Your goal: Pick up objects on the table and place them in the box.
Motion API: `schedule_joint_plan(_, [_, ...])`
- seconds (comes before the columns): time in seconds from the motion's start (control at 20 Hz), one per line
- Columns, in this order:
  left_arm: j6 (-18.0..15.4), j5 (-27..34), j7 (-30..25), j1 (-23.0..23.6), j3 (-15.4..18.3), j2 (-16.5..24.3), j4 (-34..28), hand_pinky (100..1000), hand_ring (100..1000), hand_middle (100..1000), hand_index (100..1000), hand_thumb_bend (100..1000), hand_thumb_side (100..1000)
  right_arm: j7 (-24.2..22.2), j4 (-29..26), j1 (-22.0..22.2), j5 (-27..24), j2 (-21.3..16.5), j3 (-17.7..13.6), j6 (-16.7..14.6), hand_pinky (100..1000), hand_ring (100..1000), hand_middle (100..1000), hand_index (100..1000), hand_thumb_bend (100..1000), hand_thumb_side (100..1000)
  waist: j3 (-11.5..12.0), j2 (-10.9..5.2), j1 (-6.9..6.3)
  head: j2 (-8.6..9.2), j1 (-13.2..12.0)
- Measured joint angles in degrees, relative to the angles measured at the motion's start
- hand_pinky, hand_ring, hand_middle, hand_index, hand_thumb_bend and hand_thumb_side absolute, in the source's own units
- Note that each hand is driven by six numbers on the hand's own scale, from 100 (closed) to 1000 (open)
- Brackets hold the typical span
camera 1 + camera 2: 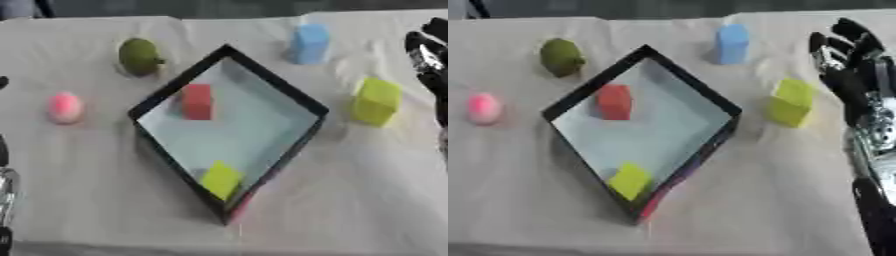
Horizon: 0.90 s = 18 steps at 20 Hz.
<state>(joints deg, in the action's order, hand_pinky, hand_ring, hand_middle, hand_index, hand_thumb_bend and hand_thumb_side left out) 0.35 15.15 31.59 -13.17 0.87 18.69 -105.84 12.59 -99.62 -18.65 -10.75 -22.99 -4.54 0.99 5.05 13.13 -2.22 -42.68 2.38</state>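
Cloth-covered table with box, scattered blocks.

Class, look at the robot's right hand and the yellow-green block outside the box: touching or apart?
Apart. The right eye view shows bare cloth between the right hand and the yellow-green block.

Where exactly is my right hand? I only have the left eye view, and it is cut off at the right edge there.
Observer: The right eye view shows the whole right hand. It is to the right of the yellow-green block and apart from it.
Operator: Are its fingers open?
Observer: Yes. They are straight, point away from the robot and hold nothing.
Operator: And the forearm?
Observer: It runs down the right side of that view to the bottom edge, well to the right of the box.
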Motion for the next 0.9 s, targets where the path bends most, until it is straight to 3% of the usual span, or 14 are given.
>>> schedule_joint_plan(0.45, [0.0,0.0,0.0,0.0,0.0,0.0,0.1,789,842,803,848,332,650,-0.4,0.0,0.0,0.4,0.0,0.0,0.3,901,890,859,878,343,380,0.1,0.00,0.00,0.00,0.4])
schedule_joint_plan(0.9, [0.0,0.0,0.4,0.0,0.4,0.1,0.4,788,838,797,836,337,639,-4.1,0.1,-1.3,1.2,-1.5,0.4,1.9,904,895,862,884,360,389,-0.1,0.00,0.33,0.46,0.7])
